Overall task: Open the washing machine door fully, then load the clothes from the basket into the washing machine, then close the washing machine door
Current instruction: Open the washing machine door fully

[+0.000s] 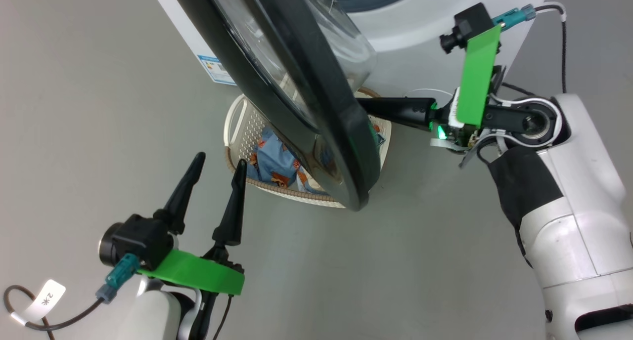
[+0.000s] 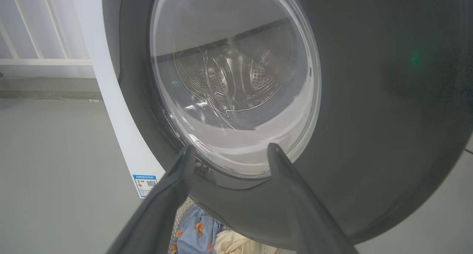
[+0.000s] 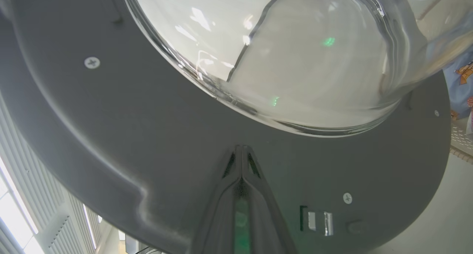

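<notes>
My right end effector (image 3: 242,150): clenched, empty, tips against the inner face of the door (image 3: 111,128). My left end effector (image 1: 220,162): released, beside the basket (image 1: 236,116) of clothes (image 1: 269,157).

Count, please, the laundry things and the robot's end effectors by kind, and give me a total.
Washing machine: 1
Washing machine door: 1
Basket: 1
Garments: 2 (light blue printed garment, cream garment)
End effectors: 2 (left end effector, right end effector)
Total: 7
</notes>
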### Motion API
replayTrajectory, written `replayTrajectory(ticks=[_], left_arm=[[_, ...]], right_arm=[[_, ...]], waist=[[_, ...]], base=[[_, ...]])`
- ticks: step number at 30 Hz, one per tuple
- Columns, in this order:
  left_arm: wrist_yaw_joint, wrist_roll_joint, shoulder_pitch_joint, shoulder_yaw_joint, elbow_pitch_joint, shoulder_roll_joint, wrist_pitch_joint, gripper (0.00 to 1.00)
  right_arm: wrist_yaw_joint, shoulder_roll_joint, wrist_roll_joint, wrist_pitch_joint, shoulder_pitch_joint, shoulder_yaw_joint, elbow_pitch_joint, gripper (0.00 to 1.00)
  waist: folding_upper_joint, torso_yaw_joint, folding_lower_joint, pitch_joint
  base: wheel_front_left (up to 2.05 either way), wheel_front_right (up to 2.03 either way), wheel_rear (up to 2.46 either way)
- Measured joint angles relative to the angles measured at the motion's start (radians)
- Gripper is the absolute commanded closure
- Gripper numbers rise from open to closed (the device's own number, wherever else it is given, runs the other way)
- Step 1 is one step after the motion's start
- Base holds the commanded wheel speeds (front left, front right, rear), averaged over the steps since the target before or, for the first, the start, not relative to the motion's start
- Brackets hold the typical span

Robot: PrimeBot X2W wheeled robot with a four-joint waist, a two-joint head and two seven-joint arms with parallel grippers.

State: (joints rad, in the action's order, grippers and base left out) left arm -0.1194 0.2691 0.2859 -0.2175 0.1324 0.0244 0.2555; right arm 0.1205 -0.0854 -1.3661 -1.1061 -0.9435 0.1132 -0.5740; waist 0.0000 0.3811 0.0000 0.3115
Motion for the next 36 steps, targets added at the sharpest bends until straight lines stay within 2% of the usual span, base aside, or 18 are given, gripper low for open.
replayTrajectory(ticks=[11, 24, 36], left_arm=[[0.000, 0.000, 0.000, -0.001, 0.002, 0.000, 0.000, 0.00], [0.000, 0.000, 0.000, 0.001, 0.004, 0.000, 0.000, 0.00], [0.000, -0.017, 0.000, 0.027, 0.010, 0.000, 0.000, 0.00]], right_arm=[[0.000, -0.002, -0.114, 0.095, 0.006, 0.170, 0.008, 1.00], [0.000, -0.002, -0.211, 0.175, 0.005, 0.292, -0.005, 1.00], [0.000, -0.006, -0.242, 0.260, 0.009, 0.272, 0.010, 1.00]], waist=[[0.0000, 0.013, 0.0000, 0.002], [0.0000, 0.007, 0.0000, 0.003], [0.0000, -0.016, 0.0000, -0.022]], base=[[0.00, 0.00, 0.00], [0.00, 0.00, 0.00], [0.00, 0.00, 0.00]])
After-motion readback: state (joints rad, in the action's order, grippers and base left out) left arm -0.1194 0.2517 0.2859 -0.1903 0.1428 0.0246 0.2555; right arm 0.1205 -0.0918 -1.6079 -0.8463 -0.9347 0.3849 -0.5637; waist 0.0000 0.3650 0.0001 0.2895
